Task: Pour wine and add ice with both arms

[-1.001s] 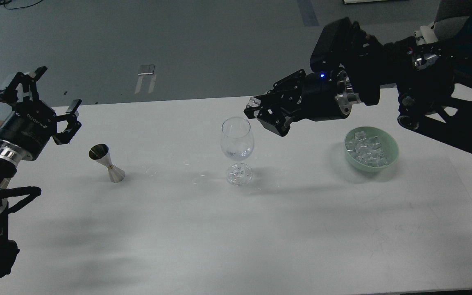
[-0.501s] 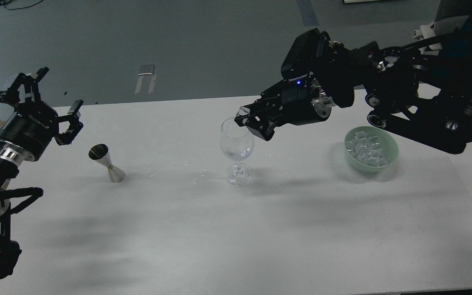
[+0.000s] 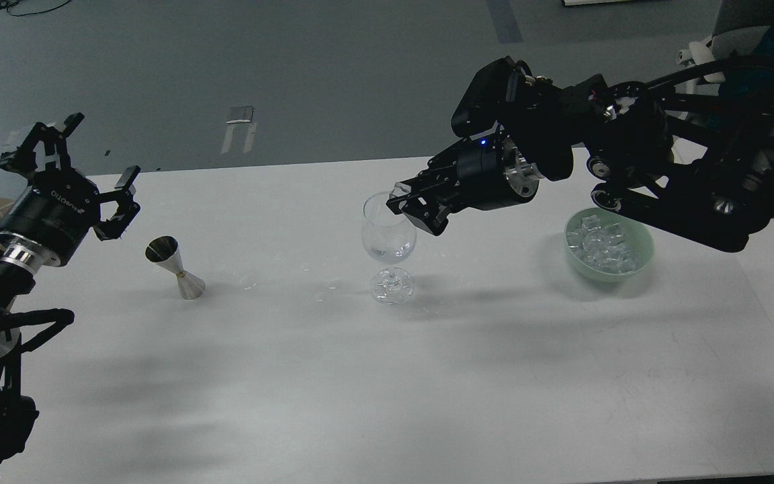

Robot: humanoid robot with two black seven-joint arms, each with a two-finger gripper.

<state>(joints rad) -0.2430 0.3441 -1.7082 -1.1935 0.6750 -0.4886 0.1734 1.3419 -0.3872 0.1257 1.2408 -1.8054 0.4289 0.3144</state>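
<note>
The wine glass [image 3: 389, 232] stands upright near the middle of the desk [image 3: 387, 376], with a little clear wine [image 3: 390, 253] pooled low in its bowl. Just above the right side of the glass rim, my right fingers [image 3: 402, 195] pinch one clear ice cube [image 3: 400, 189]. The cube lies at the rim's right edge rather than over the centre of the opening, so I judge that the drop turns on this offset: the mouth of the glass lies slightly left of and below the cube, and a short leftward carry seems needed before release. My right arm reaches in slanting downward, its long axis pointing leftward at the glass.

To the right of the glass, well apart, the green bowl [image 3: 642, 259] holds the heap of ice [image 3: 603, 244]. To the left of the glass, also well apart, the metal jigger [image 3: 176, 267] stands tilted on the desk. Farther left of the glass, my left fingers [image 3: 71, 168] are spread wide and empty, raised beyond the jigger. My right arm is clearly the nearer to the glass.
</note>
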